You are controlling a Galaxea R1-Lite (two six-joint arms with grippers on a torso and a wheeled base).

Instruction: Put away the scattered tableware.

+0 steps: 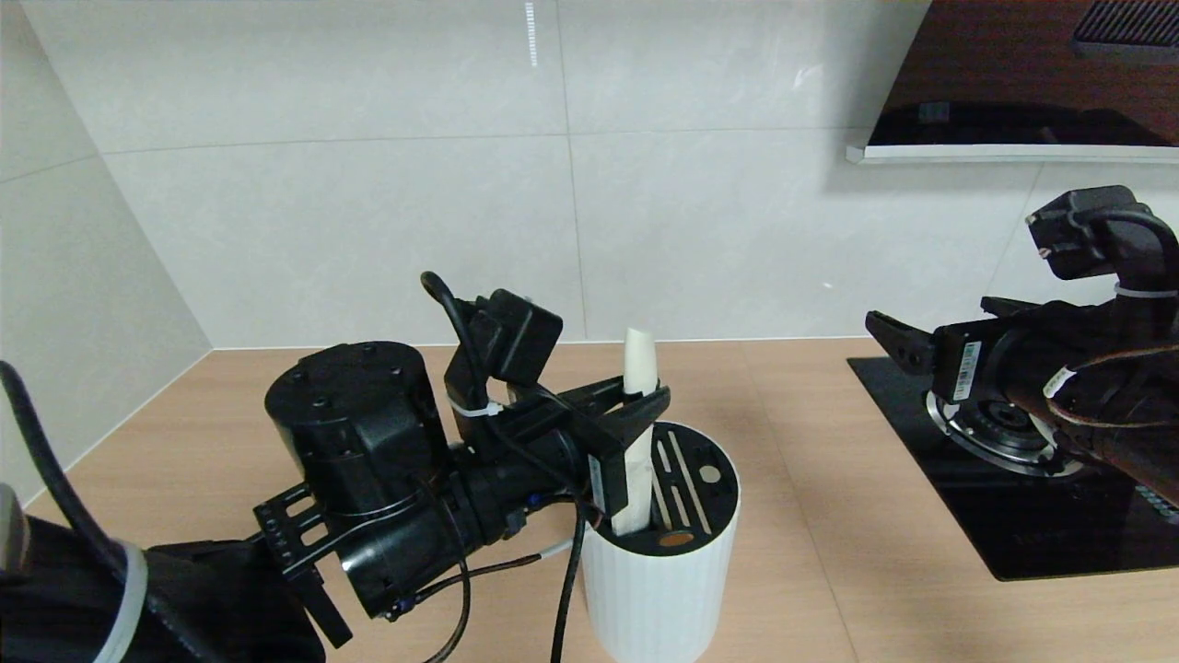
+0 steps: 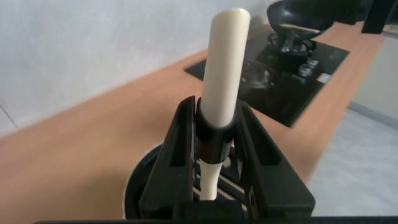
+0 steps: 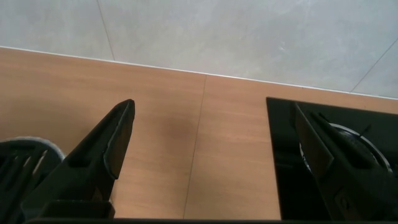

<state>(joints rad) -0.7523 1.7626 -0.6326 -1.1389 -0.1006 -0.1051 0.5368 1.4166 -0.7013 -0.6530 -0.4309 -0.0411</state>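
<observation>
Pale wall tiles back a long wooden counter, with a black hob set into it at the right. Near the middle stands a white ribbed holder, its black top cut with slots that keep tableware sorted and upright. The left gripper hangs just above that top, jaws closed on a cream-handled utensil. It grips low on the handle, so the piece stands vertical and in line with a slot. The utensil's lower part sits down in the holder at the left side of the top; what kind of utensil it is cannot be told. The right gripper is spread wide with nothing in it. It is held off to the right above the hob's left edge, probably to stay clear of the insertion.
</observation>
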